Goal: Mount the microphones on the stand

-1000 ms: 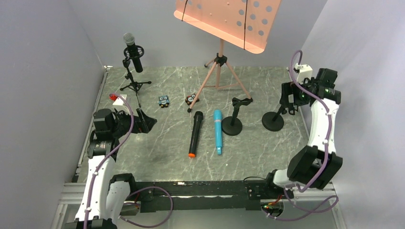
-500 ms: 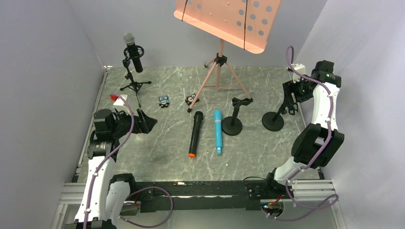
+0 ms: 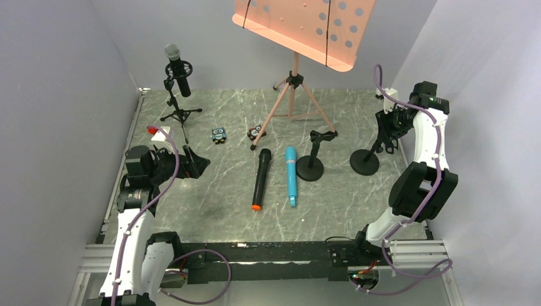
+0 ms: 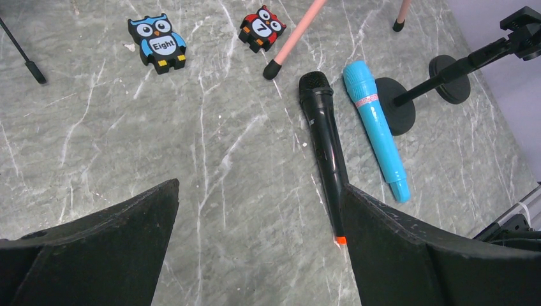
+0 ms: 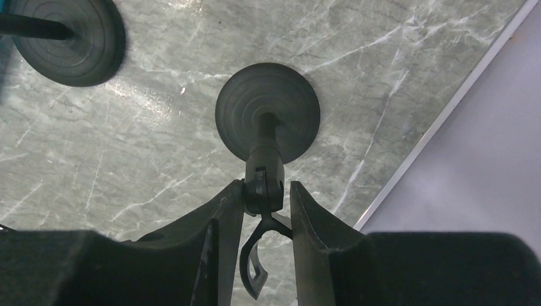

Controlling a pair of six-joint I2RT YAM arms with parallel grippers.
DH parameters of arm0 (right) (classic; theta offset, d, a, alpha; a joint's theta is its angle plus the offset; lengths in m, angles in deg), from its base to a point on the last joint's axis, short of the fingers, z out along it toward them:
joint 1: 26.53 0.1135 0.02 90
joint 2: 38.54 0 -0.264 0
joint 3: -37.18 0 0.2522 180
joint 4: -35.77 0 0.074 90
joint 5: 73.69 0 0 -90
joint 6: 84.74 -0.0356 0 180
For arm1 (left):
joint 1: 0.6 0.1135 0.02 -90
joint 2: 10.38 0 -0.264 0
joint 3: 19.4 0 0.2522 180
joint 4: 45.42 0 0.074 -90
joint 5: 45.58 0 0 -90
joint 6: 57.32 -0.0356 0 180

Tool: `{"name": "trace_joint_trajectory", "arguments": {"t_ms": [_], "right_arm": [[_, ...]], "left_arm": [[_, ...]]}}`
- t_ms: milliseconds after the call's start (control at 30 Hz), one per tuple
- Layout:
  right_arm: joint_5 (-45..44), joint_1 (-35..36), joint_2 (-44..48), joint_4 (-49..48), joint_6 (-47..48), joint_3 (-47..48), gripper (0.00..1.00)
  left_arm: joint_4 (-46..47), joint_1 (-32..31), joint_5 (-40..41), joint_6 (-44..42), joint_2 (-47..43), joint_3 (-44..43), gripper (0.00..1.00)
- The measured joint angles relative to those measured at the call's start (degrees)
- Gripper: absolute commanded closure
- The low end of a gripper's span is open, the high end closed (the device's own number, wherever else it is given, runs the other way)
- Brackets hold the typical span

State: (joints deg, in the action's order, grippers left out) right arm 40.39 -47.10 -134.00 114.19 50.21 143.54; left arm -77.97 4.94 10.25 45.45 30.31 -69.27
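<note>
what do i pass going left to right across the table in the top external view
black microphone with silver mesh head on its black tripod stand, blue owl figurine, black stick microphone with orange end cap, turquoise stick microphone, black round-base stand with empty clip, second black round-base stand

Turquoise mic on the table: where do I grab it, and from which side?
Grip the turquoise mic on the tail half of its handle, straight down from above, fingers across its width. It lies flat; a stand base crowds its head on the right, and the black mic angles away toward the tail.
</note>
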Motion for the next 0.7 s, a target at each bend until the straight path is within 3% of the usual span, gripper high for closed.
{"name": "trace_joint_trajectory", "arguments": {"t_ms": [67, 233, 700], "right_arm": [[0.0, 0.0, 0.0, 0.0, 0.3, 0.0, 0.65], [0.1, 0.1, -0.1, 0.3, 1.6, -0.1, 1.00], [1.2, 0.5, 8.9, 6.1, 3.6, -1.4, 1.00]], "left_arm": [[0.0, 0.0, 0.0, 0.0, 0.0, 0.0, 0.01], [0.0, 0.0, 0.0, 0.0, 0.0, 0.0, 0.01], [0.0, 0.0, 0.9, -0.1, 0.0, 0.0, 0.01]]}}
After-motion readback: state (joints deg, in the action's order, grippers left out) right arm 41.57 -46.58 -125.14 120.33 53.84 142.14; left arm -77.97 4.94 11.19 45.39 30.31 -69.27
